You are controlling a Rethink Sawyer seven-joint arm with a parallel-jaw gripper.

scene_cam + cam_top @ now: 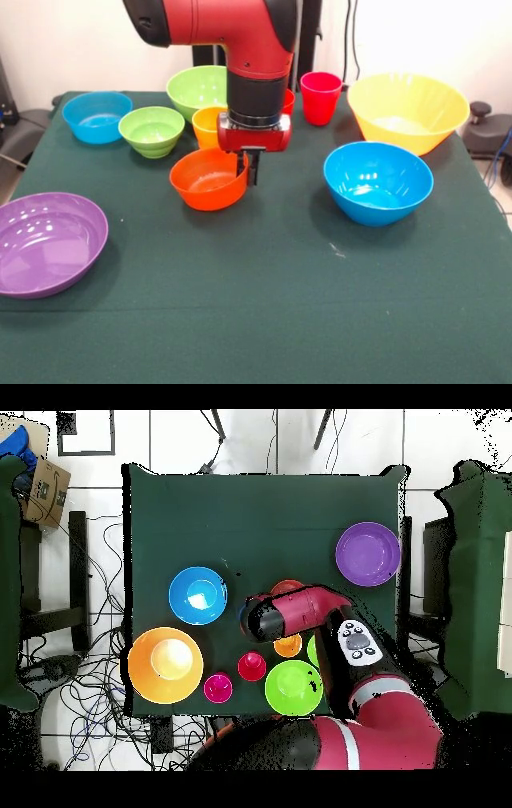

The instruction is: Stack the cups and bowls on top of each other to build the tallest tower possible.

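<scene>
No tower is built yet: gripper (pixel 250 166) is lowered at the orange bowl (pixel 209 179) rim, fingers seemingly closed on it; everything else is left unstacked on the tabletop (pixel 264 304).

Dark green cloth-covered surface (pixel 264 320), carrying bowls and cups spread apart. Purple bowl (pixel 48 242) at front left, orange bowl (pixel 208 179) mid-surface, blue bowl (pixel 378 182) to its right. Farther back: small blue bowl (pixel 97 117), small green bowl (pixel 151 130), larger green bowl (pixel 196 88), yellow-orange cup (pixel 207 125), red cup (pixel 320 98), big yellow bowl (pixel 407 110).
</scene>
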